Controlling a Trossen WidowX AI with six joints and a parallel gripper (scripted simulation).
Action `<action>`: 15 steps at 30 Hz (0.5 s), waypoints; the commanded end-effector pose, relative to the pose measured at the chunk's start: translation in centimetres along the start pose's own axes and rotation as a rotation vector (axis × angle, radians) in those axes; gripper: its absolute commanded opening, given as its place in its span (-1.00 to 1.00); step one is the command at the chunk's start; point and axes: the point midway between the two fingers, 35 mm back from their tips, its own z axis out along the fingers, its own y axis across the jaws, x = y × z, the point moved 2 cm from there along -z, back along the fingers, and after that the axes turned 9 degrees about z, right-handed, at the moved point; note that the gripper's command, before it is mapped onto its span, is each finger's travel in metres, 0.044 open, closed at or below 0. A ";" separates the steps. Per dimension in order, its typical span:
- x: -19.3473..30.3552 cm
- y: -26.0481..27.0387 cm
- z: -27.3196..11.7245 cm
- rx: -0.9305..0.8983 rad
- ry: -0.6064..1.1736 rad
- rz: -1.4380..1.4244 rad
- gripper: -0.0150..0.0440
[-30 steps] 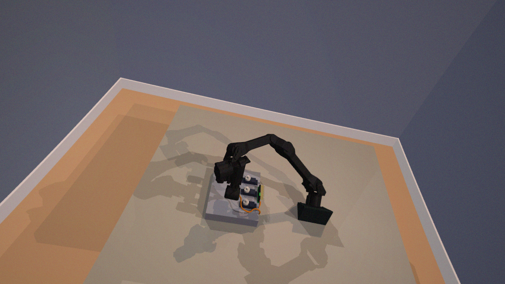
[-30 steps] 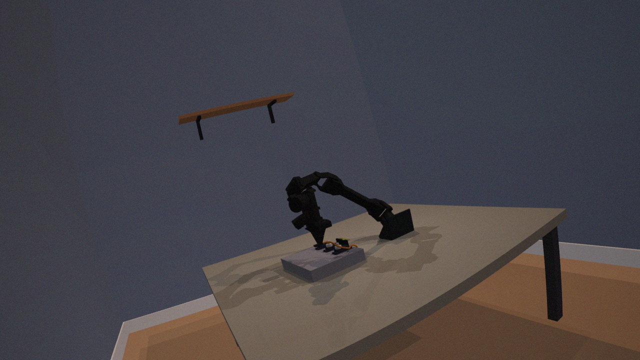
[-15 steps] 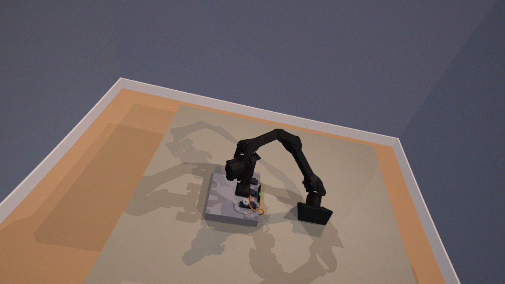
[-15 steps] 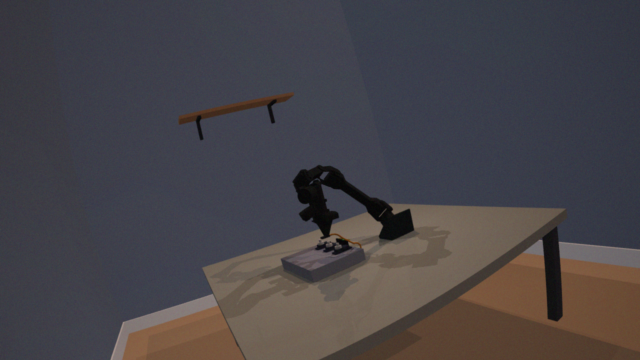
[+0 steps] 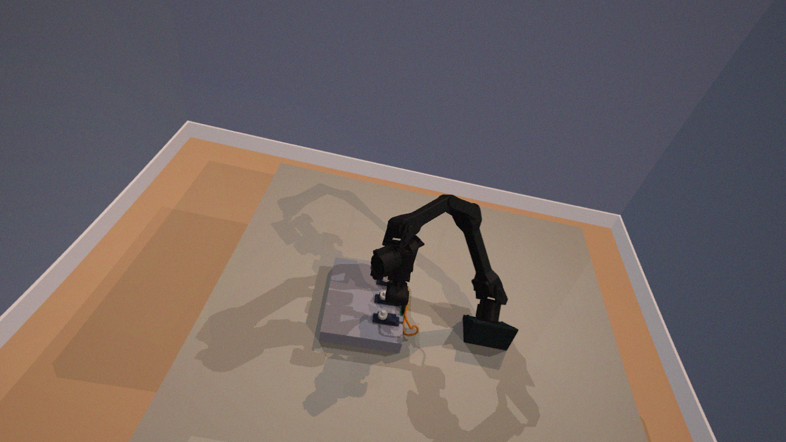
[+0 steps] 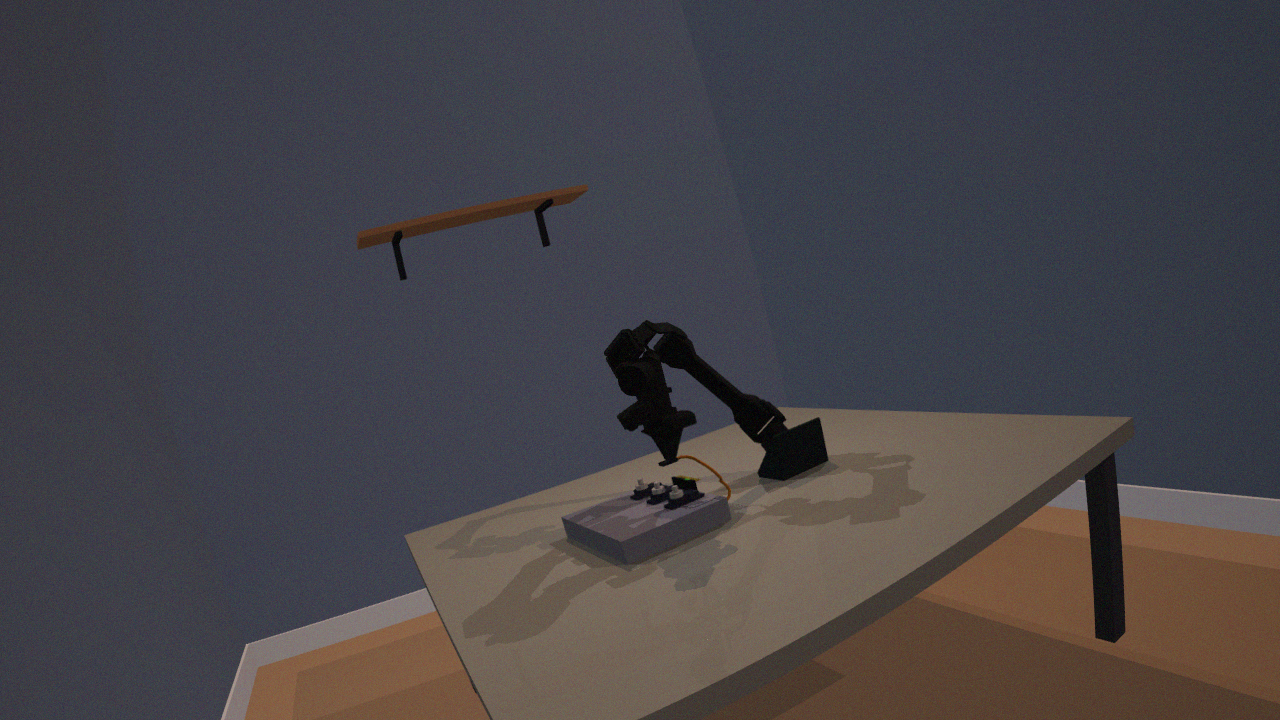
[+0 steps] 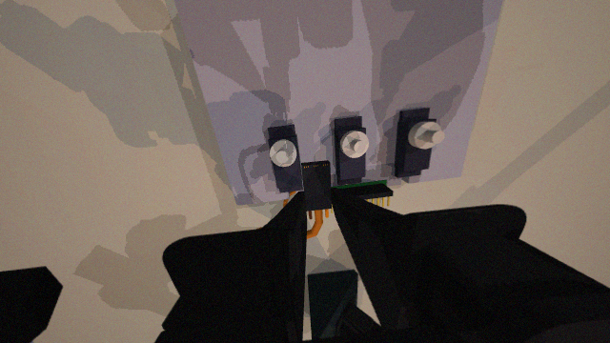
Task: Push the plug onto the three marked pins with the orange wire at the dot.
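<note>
My gripper (image 6: pixel 670 456) (image 7: pixel 317 195) is shut on the black plug (image 7: pixel 316 183). It holds the plug above the holder's near edge, clear of the pins. The plug's wires leave at the end toward the arm base; the orange lead (image 5: pixel 409 331) (image 6: pixel 708 468) (image 7: pixel 318 224) curves down. The grey holder (image 5: pixel 343 339) (image 6: pixel 595 540) (image 7: pixel 329 71) lies on the table. The black pin header (image 7: pixel 376 191) shows right of the plug in the wrist view, partly behind a finger, with its pins (image 7: pixel 389 200) pointing toward the arm base. I cannot make out the coloured band or dot.
Three dark servos with white horns stand on the holder: one left of the plug (image 7: pixel 286 173), one middle (image 7: pixel 349 169) and one right (image 7: pixel 410 157). The arm's dark base (image 5: pixel 487 333) (image 6: pixel 793 450) stands beyond the pin side. A shelf (image 6: pixel 474 214) hangs on the wall.
</note>
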 end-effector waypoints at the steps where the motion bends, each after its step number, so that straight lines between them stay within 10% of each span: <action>1: 1.8 -0.7 0.1 -0.001 0.005 -0.003 -0.49; 15: 6.5 -2.9 0.7 0.002 0.007 -0.020 -0.49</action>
